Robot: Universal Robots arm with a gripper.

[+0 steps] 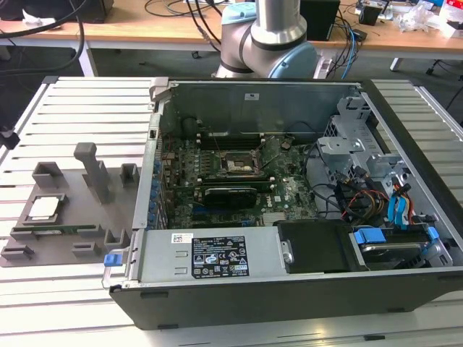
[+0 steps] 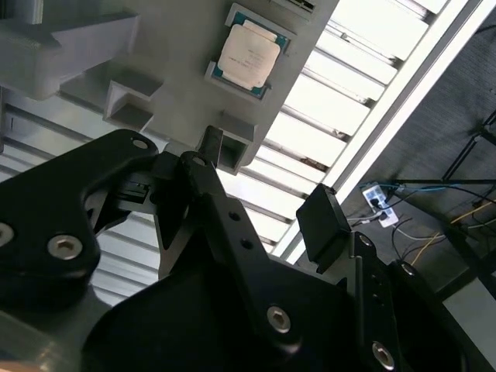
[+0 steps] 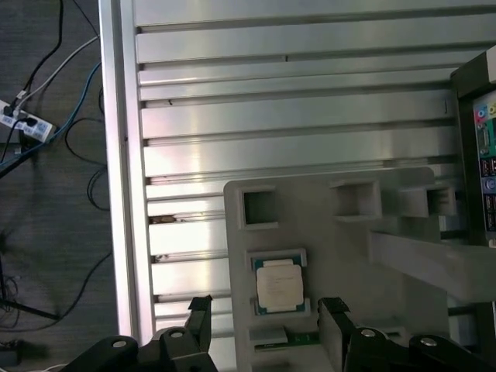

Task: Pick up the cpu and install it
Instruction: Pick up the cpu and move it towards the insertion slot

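hovering above the cpu [image 3: 279,285] with gripper [image 3: 267,325] fingers spread wide apart, nothing clamped. seated flat, silver plate up, in a recess of the grey holder [image 1: 72,210] on the slatted metal table [image 1: 87,108], to the exterior view's left of the open computer case [image 1: 289,300]. well apart from the motherboard socket [image 1: 239,165] inside that case.

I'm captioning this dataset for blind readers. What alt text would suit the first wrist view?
A silvery square cpu lies in a recess of a grey fixture plate on a slatted metal table, with the gripper poised over it, jaws open. The port side of a computer case and floor cables also show.
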